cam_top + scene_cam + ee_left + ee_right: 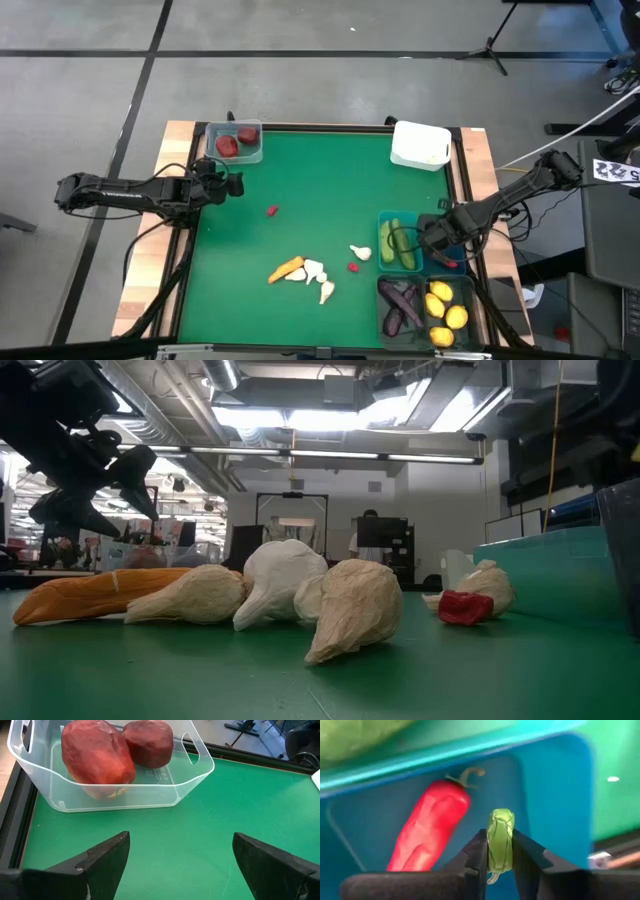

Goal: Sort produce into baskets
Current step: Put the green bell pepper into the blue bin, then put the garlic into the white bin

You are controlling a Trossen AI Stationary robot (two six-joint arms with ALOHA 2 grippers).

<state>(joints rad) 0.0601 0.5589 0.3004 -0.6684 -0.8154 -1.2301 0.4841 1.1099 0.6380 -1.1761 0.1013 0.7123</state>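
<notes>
On the table (240, 290) we count the sorting as roughly half done. Two dark red pieces (120, 750) sit in the clear bin (236, 141) at the far left corner. Cucumbers (398, 243) lie in a teal bin (399, 243) on the right, with eggplants (401, 304) and lemons (444, 307) in the bins nearer the front edge. A white bin (420, 144) stands at the far right corner; we cannot tell what is in it.

Loose produce remains mid-table: a carrot (286, 269), several garlic pieces (317, 279), and two small red pieces (272, 210), one of them beside the garlic.

Our right hand (499, 865) is over a second teal bin (555, 795) just right of the cucumber bin, fingers (475, 860) closed tight on a small green piece (500, 840). A red pepper (431, 827) already lies in that bin, below the green piece.

Our left hand (177, 865) hovers just beside the clear bin with its fingers wide apart, holding nothing and touching nothing.
</notes>
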